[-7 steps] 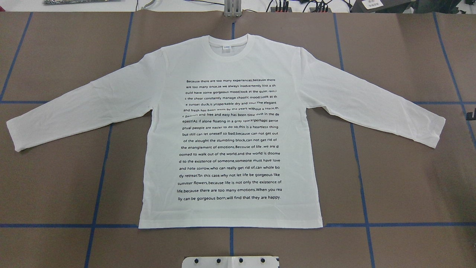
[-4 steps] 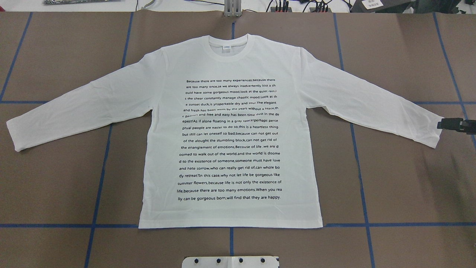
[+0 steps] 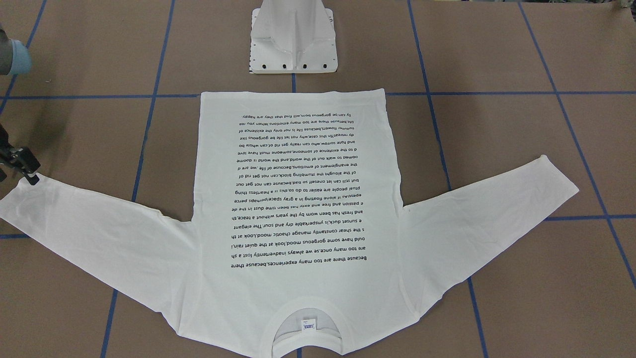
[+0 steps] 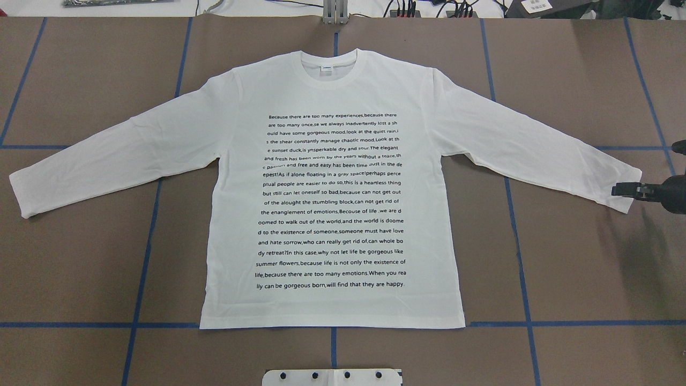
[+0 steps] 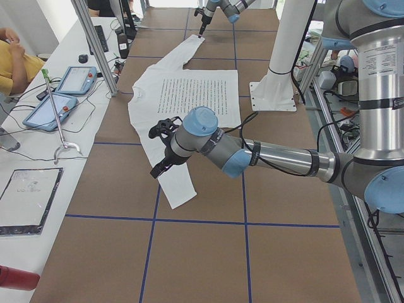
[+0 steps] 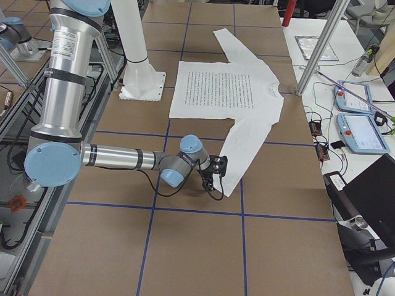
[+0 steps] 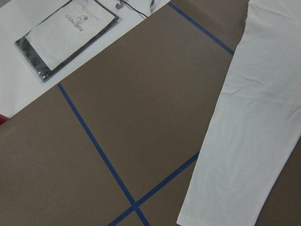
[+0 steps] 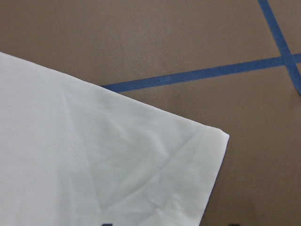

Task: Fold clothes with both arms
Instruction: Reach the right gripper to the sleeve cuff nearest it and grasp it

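Note:
The white long-sleeved T-shirt (image 4: 332,203) (image 3: 298,199) lies flat and spread out, text side up, collar away from the robot's base. My right gripper (image 4: 621,190) (image 3: 27,171) (image 6: 216,172) hovers low over the right sleeve's cuff (image 4: 616,179) (image 8: 141,179). It is open, its tips spread to either side of the cuff corner. My left gripper (image 5: 159,150) shows only in the exterior left view, raised near the left sleeve's cuff (image 4: 21,193) (image 7: 235,188). Whether it is open or shut I cannot tell.
The white pedestal base (image 4: 332,377) (image 3: 293,44) stands just behind the shirt's hem. Blue tape lines (image 4: 144,241) grid the brown table. A side bench carries teach pendants (image 5: 76,79) (image 6: 358,132) and a bagged item (image 7: 66,37). A person (image 5: 12,57) sits there.
My right gripper has come in from the right edge and moved left over the right sleeve's cuff. The shirt has not moved.

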You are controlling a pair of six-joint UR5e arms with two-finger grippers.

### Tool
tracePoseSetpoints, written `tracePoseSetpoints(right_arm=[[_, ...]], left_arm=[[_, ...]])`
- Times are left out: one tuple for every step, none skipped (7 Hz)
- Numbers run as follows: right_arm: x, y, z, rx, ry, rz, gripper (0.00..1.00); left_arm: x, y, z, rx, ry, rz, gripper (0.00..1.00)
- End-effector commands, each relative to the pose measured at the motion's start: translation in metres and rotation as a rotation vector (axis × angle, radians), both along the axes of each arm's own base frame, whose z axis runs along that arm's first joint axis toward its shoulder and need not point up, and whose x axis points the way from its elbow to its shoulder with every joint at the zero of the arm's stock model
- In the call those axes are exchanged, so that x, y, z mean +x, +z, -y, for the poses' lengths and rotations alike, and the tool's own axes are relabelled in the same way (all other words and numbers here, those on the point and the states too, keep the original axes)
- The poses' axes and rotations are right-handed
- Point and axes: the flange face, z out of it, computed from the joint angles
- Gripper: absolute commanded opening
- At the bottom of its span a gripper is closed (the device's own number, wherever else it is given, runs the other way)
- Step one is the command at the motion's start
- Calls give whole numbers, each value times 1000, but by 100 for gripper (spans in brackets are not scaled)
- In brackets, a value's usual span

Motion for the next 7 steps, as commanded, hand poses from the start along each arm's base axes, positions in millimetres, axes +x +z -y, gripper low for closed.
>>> tracePoseSetpoints(right_arm=[[-7, 2, -2, 7, 0, -14, 78], [-7, 2, -2, 7, 0, -15, 74], [-8, 2, -2, 8, 0, -14, 63], [-8, 2, -2, 5, 0, -14, 35], [-8, 2, -3, 4, -1, -13, 20], [-8, 3, -3, 3, -1, -14, 4], [-8, 2, -2, 6, -1, -12, 0]], left_arm=[[2, 3, -5, -10, 16, -19, 100], [2, 3, -5, -10, 16, -19, 100], [1, 4, -6, -7, 14, -19, 100], [2, 8, -10, 6, 16, -21, 100], [2, 8, -11, 9, 16, -21, 100], [2, 8, -11, 7, 16, -21, 100], [2, 10, -12, 5, 17, -21, 100]])
